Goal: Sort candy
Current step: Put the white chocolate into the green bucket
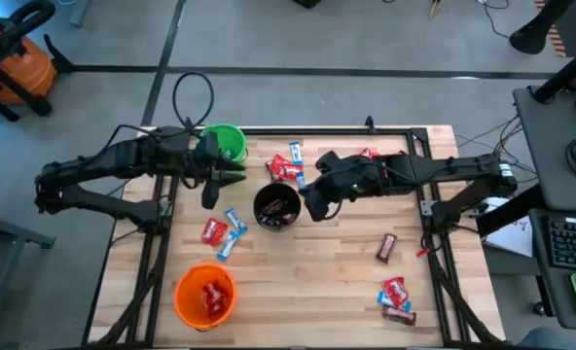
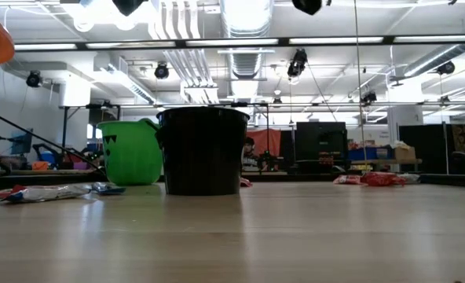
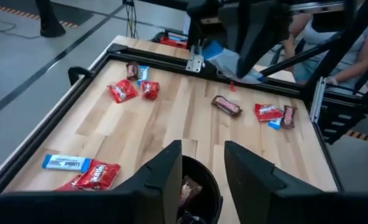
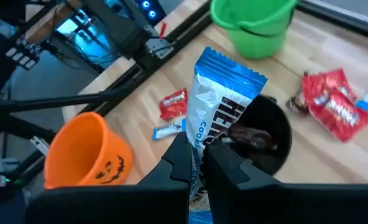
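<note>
Your blue-and-white wrapped candy bar (image 4: pixel 224 102) is pinched upright in the right gripper (image 4: pixel 198 163), jaws closed tight on its lower end, just beside the rim of the black round cup (image 1: pixel 276 206) near the middle of the pale wooden bench (image 1: pixel 317 272). Dark brown wrapped bars (image 4: pixel 251 138) already lie inside that cup. You can see red and blue-and-white pieces (image 1: pixel 222 233) loose on the bench between the black cup and the orange pumpkin-face cup (image 1: pixel 205 295), which holds red candy. More red pieces (image 1: pixel 286 165) lie behind the black cup, a brown bar (image 1: pixel 387 247) sits alone to the right, and a small mixed cluster (image 1: pixel 396 298) lies near the front right corner. Your left gripper (image 3: pixel 202 168) hangs to the left of the black cup with its jaws partly apart and nothing between them, next to the green plastic cup (image 1: pixel 227 143).
</note>
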